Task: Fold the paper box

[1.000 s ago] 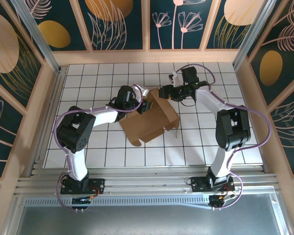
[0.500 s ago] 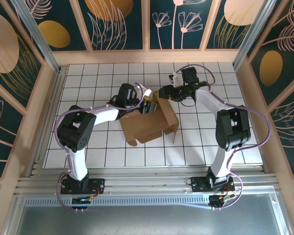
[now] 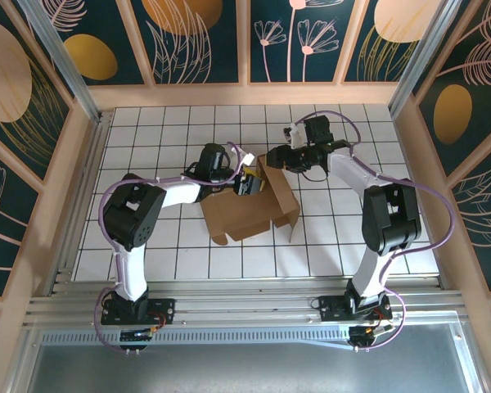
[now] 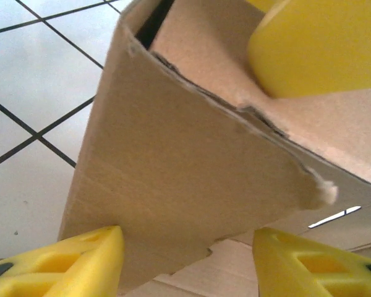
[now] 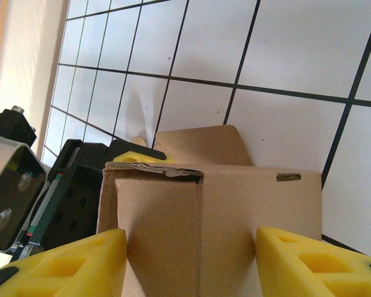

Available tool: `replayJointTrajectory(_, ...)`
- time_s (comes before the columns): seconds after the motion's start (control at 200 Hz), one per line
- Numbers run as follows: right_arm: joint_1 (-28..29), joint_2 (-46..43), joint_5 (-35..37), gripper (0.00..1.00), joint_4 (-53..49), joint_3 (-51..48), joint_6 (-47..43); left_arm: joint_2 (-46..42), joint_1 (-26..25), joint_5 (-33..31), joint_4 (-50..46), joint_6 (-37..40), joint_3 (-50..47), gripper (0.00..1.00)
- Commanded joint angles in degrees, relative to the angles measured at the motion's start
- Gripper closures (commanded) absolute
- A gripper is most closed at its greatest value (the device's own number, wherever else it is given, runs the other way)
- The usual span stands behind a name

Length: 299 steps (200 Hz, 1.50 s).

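The paper box (image 3: 247, 214) is plain brown cardboard, and its faces carry no print in the overhead or wrist views. The one mark on it is a small cut slot (image 5: 289, 177) near the top of one wall. The box lies around the middle of the white tiled tabletop (image 3: 147, 246), a little nearer the near edge than the far one. It is partly formed: a flat panel rests on the tiles, and walls stand up at its far and right sides.

The left gripper (image 3: 247, 182) meets the box at its far edge from the left. Its jaws are spread. In the left wrist view a pointed corner of a cardboard wall hangs between the yellow fingertips (image 4: 89, 257), touching or just beside the left one, with a clear gap to the right one.

The right gripper (image 3: 272, 157) comes in at the far right corner of the box. Its jaws stand apart, astride a doubled, hollow-topped wall that fills the gap between the pads (image 5: 80, 260). I cannot tell whether they squeeze the cardboard or only flank it. One of its yellow pads (image 4: 315, 43) lies against the inner face of the flap, just above the left gripper.
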Motion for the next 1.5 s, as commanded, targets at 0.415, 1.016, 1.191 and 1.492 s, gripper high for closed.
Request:
replayJointTrajectory(0.415, 0.22, -1.27, 1.28, 0.44, -1.34, -0.09, -1.52, -24.25, 5.22, -9.25, 4.36, 8.86, -14.31, 0.33)
replayJointTrajectory(1.016, 0.48, -0.54, 0.43, 0.44, -2.39, 1.73, -1.49, 1.29, 8.46, 3.35, -19.55, 39.48, 12.06, 0.41)
replayJointTrajectory(1.191, 0.56, -0.5, 0.18, 0.45, -2.31, 1.38, -1.54, 3.96, 5.98, 3.5, -19.73, 44.62, 12.72, 0.48)
replayJointTrajectory(1.492, 0.74, -0.39, -0.21, 0.45, -1.35, 0.41, -1.37, 7.63, 2.53, 3.49, -17.57, 43.63, 15.83, 0.48)
